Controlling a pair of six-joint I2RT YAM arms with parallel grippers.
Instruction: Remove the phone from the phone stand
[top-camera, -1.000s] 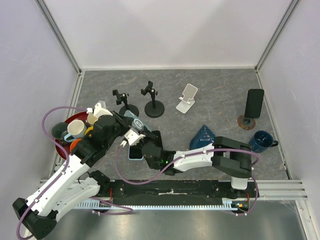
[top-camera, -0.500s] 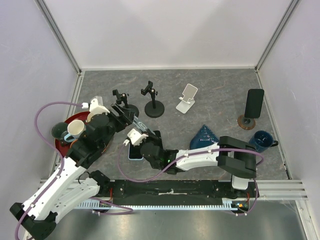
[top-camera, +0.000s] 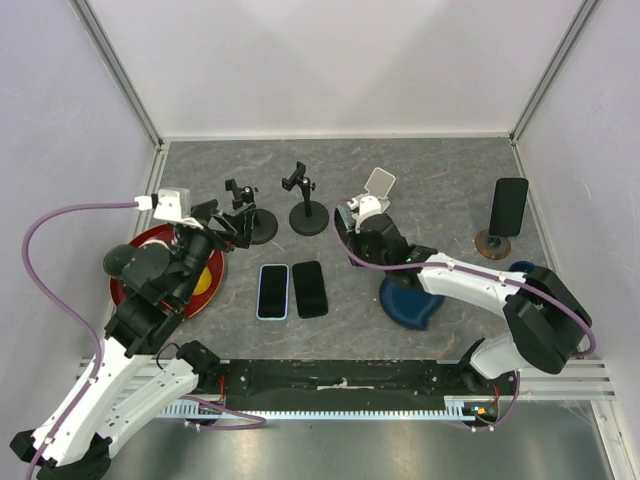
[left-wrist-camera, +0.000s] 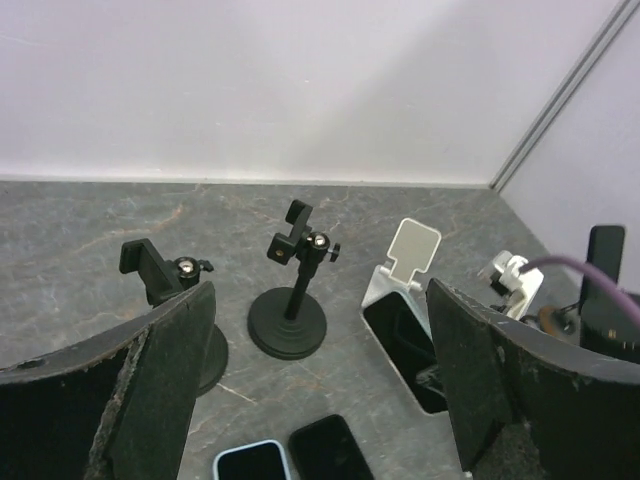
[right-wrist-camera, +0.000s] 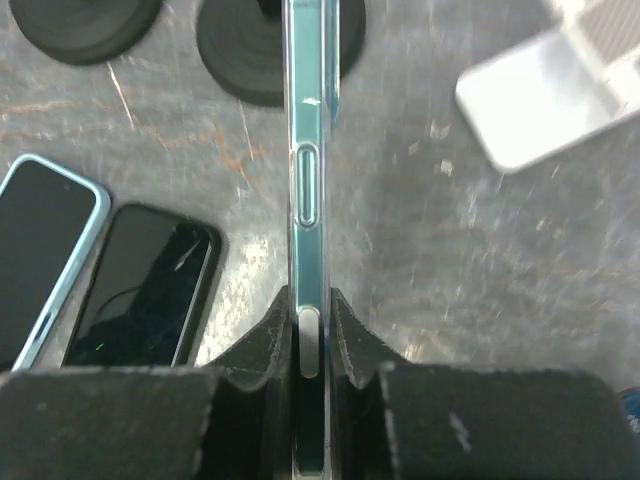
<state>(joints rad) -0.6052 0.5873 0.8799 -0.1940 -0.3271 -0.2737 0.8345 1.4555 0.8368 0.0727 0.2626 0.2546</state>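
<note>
**Grey stone-patterned table (top-camera: 440, 170): right gripper (right-wrist-camera: 308, 300) clenched on a phone (right-wrist-camera: 305, 180) beside the white phone stand (top-camera: 380, 183)**

Top view: Both arms reach away from the near edge. The right arm angles toward the middle far part of the table, and its wrist covers the lower part of the white phone stand. Only the stand's tilted backrest shows, and the gripped phone cannot be made out here. A dark blue item (top-camera: 405, 305) lies under that arm's forearm. The left gripper (top-camera: 230, 220) sits at the far left, close to the left clamp stand (top-camera: 258, 228). The right clamp stand (top-camera: 308, 217) is just beside it. A red plate (top-camera: 200, 300) lies under the left arm. In the near middle two phones lie flat, screens up. The blue-cased phone (top-camera: 272, 291) is on the left and the flat black phone (top-camera: 309, 288) is just beside it on the right. At the far right an upright black phone (top-camera: 510, 205) leans on a round stand (top-camera: 490, 243).

Left wrist view: The left gripper is released, its fingers (left-wrist-camera: 160, 380) wide apart with nothing between them. Past them stand both clamp stands and the white stand. The gripped phone's dark screen shows low in front of the white stand. Whether it touches the stand's base cannot be told.

Right wrist view: The phone appears edge-on in a clear greenish case, pinched between both fingers. The white stand lies off to its right, apart from it in this view. The two flat phones lie to its left.
</note>
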